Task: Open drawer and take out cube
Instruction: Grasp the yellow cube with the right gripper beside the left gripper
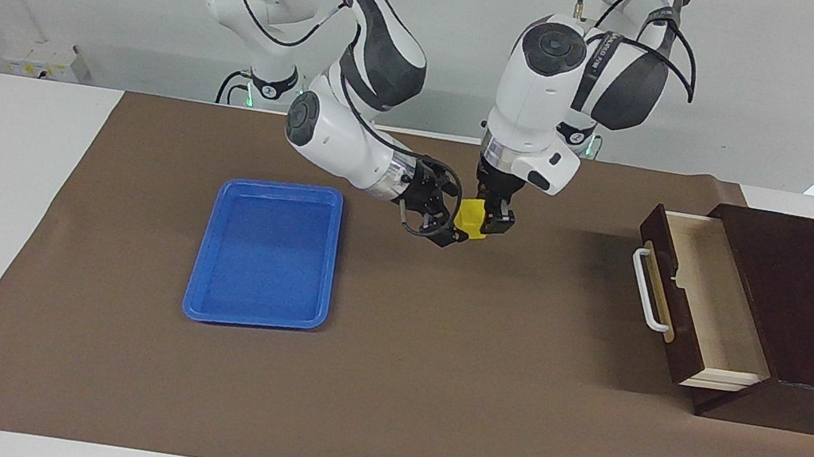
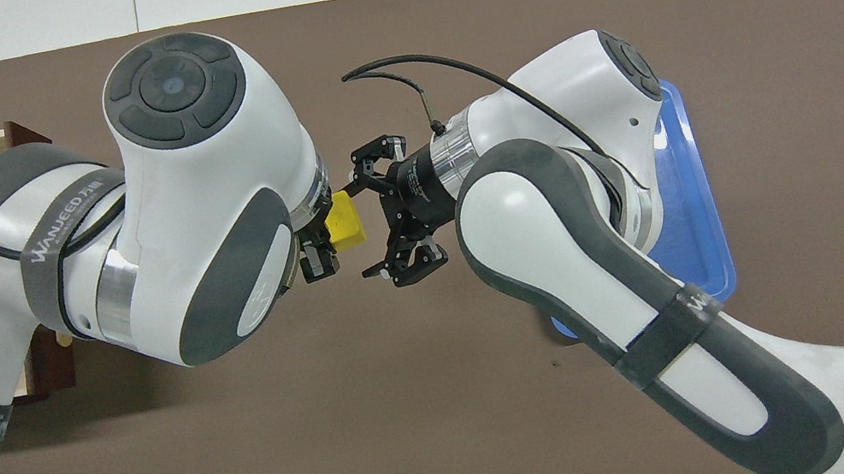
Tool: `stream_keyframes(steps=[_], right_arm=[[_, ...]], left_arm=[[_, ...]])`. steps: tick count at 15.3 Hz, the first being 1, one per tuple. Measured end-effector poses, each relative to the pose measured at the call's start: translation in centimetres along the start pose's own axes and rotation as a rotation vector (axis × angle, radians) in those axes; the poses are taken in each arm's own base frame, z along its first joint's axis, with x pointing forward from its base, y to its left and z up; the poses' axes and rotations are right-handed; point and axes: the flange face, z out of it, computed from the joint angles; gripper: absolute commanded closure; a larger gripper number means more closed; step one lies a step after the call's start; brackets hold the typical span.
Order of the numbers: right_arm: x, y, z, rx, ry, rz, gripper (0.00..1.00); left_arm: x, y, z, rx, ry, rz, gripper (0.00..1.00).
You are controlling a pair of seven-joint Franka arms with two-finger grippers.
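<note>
Above the mat, left claw (image 1: 487, 223) grips tilted cube (image 1: 469, 218); right claw (image 1: 452, 219) wide around it.

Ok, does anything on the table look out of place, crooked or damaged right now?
Nothing stands out. The drawer is pulled open with nothing in it, the blue tray lies flat on the mat, and the cube is held in the air by the left end effector, not dropped.

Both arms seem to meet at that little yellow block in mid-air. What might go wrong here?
1. The cube hangs over the bare mat, held by the left gripper; released early, it would likely drop.
2. The right gripper, jaws open around the cube, could knock it askew.
</note>
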Motion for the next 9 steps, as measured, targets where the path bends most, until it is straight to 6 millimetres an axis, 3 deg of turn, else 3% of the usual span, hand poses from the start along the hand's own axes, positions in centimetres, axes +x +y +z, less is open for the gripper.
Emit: stream_keyframes(steps=[1,5,6,7,9], right_arm=[[-0.04,0.0,-0.01,0.0,0.0,-0.001,0.03],[-0.48,0.05,0.3,0.002,0.001,-0.009,0.37],[-0.52,-0.03,0.34,0.006,0.003,-0.012,0.76],[-0.53,-0.13,0.33,0.01,0.005,-0.013,1.0],[-0.47,-0.26,0.27,0.01,0.006,-0.005,1.0]], left_arm=[[0.0,0.0,0.0,0.0,0.0,0.0,1.0],[0.04,-0.17,0.14,0.013,0.008,0.001,1.0],[0.02,-0.31,0.24,0.02,0.012,0.002,1.0],[-0.04,-0.45,0.33,0.028,0.015,0.004,1.0],[-0.1,-0.57,0.4,0.032,0.017,0.004,1.0]])
